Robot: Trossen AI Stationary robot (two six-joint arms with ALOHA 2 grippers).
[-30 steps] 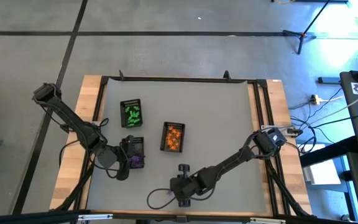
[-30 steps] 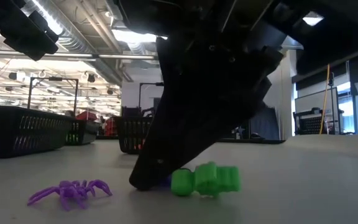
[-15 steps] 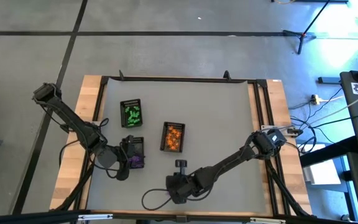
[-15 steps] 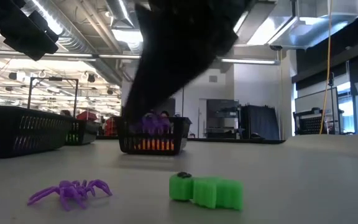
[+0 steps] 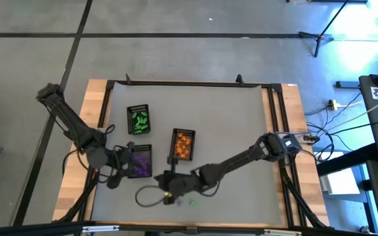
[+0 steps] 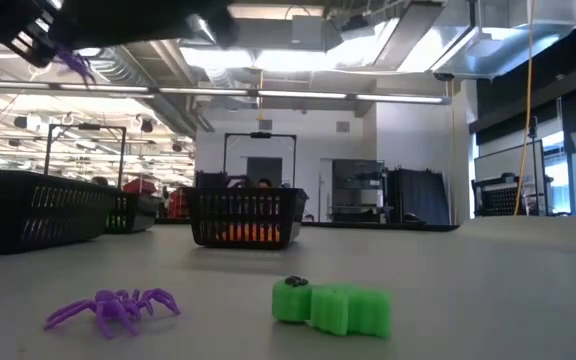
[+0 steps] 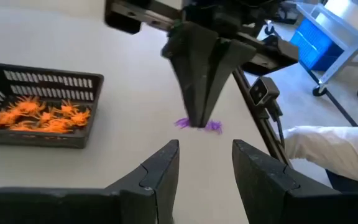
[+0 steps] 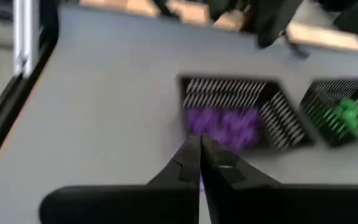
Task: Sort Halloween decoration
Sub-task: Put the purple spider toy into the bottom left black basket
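The table (image 5: 228, 118) has a grey top inside a black frame with pale wooden edges, and it stands on a grey concrete floor. Behind it, in the low view, the room is a big hall with long ceiling lamps, pipes and metal racks.

I count three black trays. The orange tray (image 5: 183, 144) is my landmark, near the middle of the table. The green tray (image 5: 139, 118) lies beyond it on the left arm's side, apart from it. The purple tray (image 5: 140, 162) lies beside the orange tray on that same side, a little nearer the front edge.

The trinkets are tiny plastic pieces. Orange spiders fill the orange tray, green pieces lie in the green tray, purple ones in the purple tray. Two trinkets lie loose on the table in front of the orange tray: one purple spider (image 6: 116, 308) with thin legs and one chunky green piece (image 6: 332, 306), near each other but not touching.

The right gripper (image 7: 198, 123) hangs in the air in front of the orange tray, between it and the purple tray. Its fingers are pinched together on a third purple spider (image 7: 212, 126). The left gripper (image 7: 204, 163) waits just at the purple tray, its fingers parted and holding nothing.
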